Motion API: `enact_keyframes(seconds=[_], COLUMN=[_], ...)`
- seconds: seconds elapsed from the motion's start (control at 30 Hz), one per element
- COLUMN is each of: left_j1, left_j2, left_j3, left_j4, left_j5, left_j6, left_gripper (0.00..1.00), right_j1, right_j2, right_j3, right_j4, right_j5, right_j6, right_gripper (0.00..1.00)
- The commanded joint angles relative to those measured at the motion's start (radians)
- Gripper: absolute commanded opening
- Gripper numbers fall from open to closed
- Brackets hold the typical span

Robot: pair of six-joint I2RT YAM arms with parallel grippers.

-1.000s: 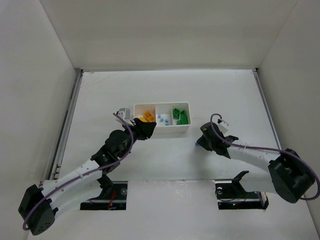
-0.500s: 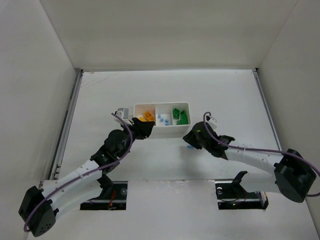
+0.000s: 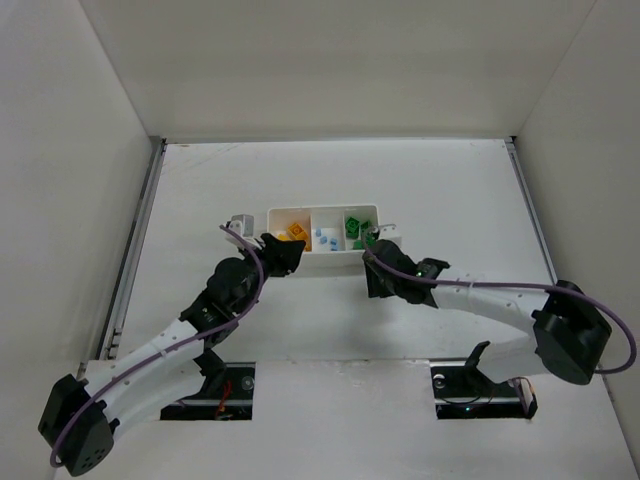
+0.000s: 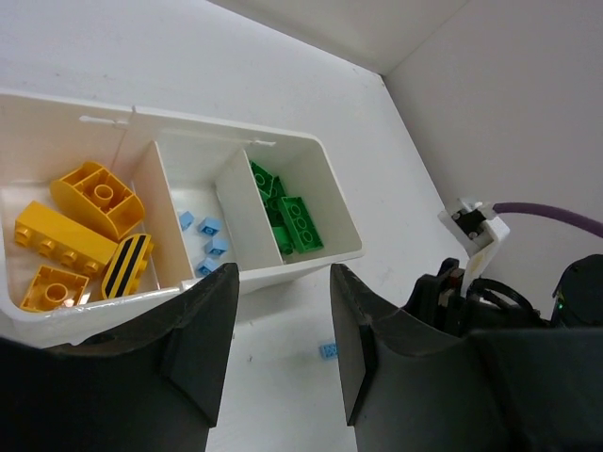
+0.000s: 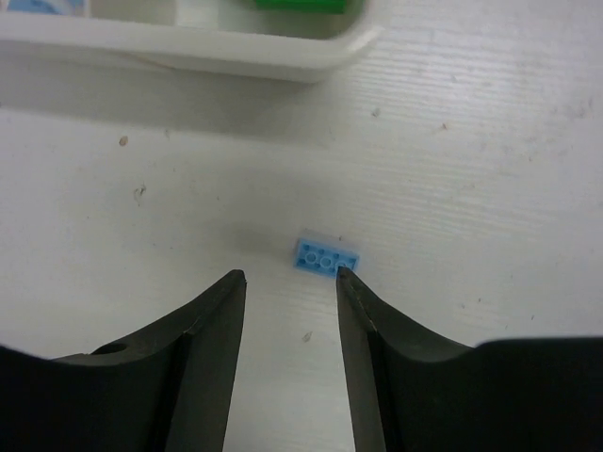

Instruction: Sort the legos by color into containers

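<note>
White desk is bearing a pale blue lego (image 5: 326, 256) between tray (image 5: 188, 52) and near edge; right gripper (image 5: 287, 281) is hovering wide by it, left gripper (image 4: 281, 287) gaping empty.

no readable text, labels, brands or numbers on anything in view

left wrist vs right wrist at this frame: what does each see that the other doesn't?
Left wrist only: all three compartments of the tray, the yellow legos, the right arm. Right wrist only: the right gripper open, just short of the loose blue lego, studs visible. Both: that lego on the table before the tray's near wall, plus some green legos and pale blue legos inside.
</note>
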Motion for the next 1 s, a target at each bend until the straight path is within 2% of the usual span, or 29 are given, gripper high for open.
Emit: enact_keyframes(seconds=[0.0,0.17,0.37,0.63,0.97], left_j1=[0.01,0.024,0.022,0.024,0.03], left_j2=[-0.023,-0.024,-0.024,-0.035,-0.056], left_j3=[-0.011,-0.014,-0.013,-0.014,-0.016], left_j4=[0.022,0.022,0.022,0.016,0.004], left_j5=[0.0,0.009,0.011,0.011,0.011], left_j6=[0.017,0.011,0.012,0.015,0.022], left_gripper=[0.4,0.4,0.4,0.4,0.4], right_j1=[0.009,0.026,0.028,-0.035,-0.063], right_j2=[0.069,0.158,0.172,0.207,0.241], right_j3=[0.057,0.095,0.11,0.092,0.089], right_j4=[-0.052,-0.069,-0.047,0.026,0.071], right_j5=[-0.003,-0.042,-0.12,-0.195,-0.196], right_j6=[-0.247,-0.395,-0.515,-0.551,-0.555], right_gripper=[0.5,0.57,0.55,0.51,0.52])
